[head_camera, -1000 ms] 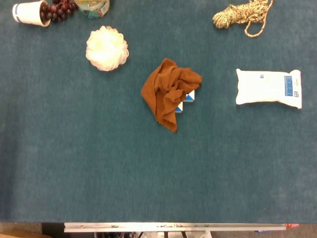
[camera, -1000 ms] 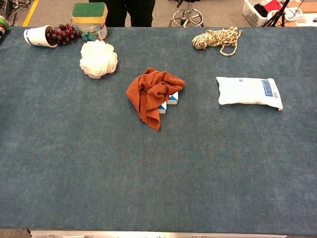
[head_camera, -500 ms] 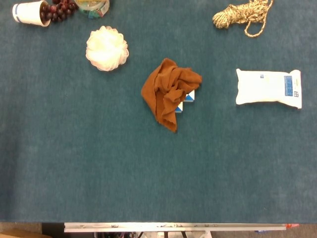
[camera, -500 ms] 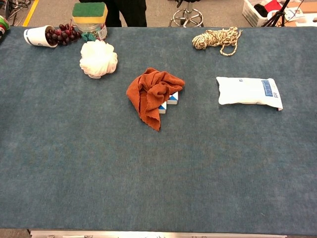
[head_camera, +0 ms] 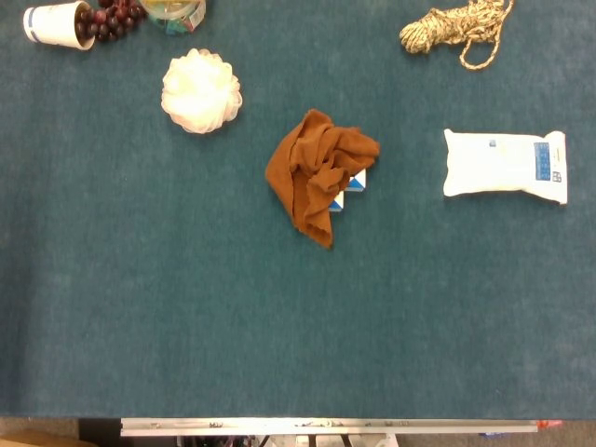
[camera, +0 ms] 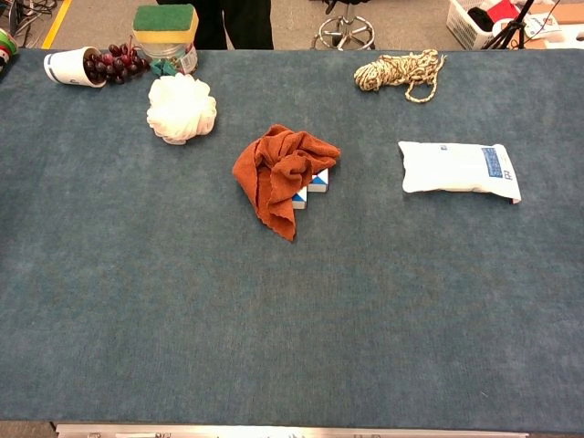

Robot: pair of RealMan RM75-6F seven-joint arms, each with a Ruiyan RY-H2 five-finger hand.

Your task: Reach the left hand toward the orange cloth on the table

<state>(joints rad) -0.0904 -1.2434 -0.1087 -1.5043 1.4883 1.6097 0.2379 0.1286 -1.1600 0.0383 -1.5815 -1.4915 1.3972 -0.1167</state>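
Note:
The orange cloth (head_camera: 318, 172) lies crumpled near the middle of the blue-grey table (head_camera: 186, 307), seen in the chest view as orange cloth (camera: 281, 172). It partly covers a small blue and white box (head_camera: 352, 185), box (camera: 314, 186). Neither of my hands shows in the head view or the chest view.
A white mesh puff (head_camera: 200, 90) lies to the cloth's far left. A white pouch (head_camera: 505, 166) lies to its right and a coiled rope (head_camera: 456, 29) at the far right. A tipped paper cup (camera: 71, 67), grapes (camera: 114, 61) and a sponge-topped jar (camera: 166, 35) stand far left.
Nothing on the table has moved. Only the person standing behind the table's far edge has shifted slightly in the chest view.

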